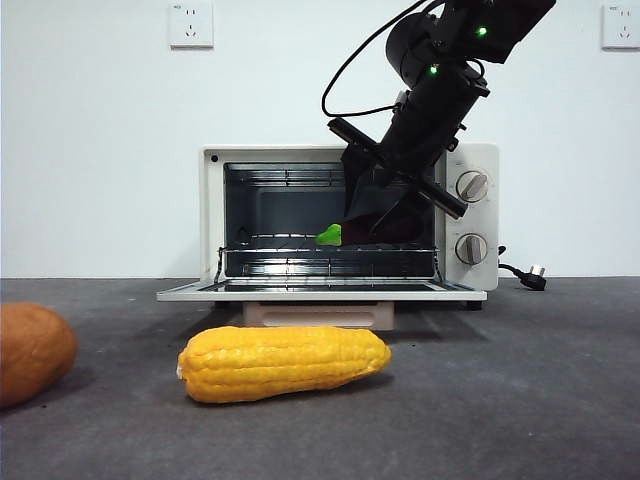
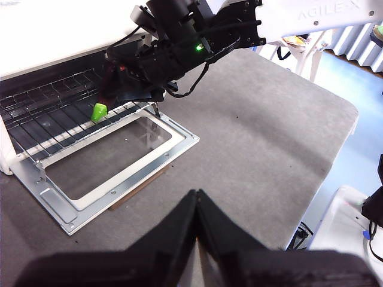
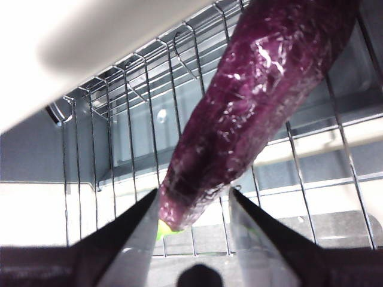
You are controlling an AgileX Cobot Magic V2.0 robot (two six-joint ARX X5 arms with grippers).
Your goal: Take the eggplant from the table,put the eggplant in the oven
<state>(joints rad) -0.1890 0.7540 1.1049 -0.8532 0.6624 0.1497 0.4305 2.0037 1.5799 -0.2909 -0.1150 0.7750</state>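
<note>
The dark purple eggplant [image 3: 257, 101] is inside the open cream-white oven [image 1: 482, 212], just over the wire rack [image 3: 119, 125]. Its green stem cap [image 1: 328, 236] points toward the left side of the oven. My right gripper [image 3: 193, 192] reaches into the oven from the upper right, its jaws part open at the eggplant's stem end. The left wrist view shows that arm from above, with the green cap [image 2: 99, 111] over the rack. My left gripper [image 2: 196, 206] hangs shut and empty above the grey table [image 2: 269, 137], away from the oven.
The oven door [image 2: 119, 179] lies folded down level above the table in front of the oven. A yellow corn cob [image 1: 285, 362] lies in front of it. A round orange-brown vegetable [image 1: 30, 350] sits at the left edge. The oven's plug [image 1: 532, 276] lies to the right.
</note>
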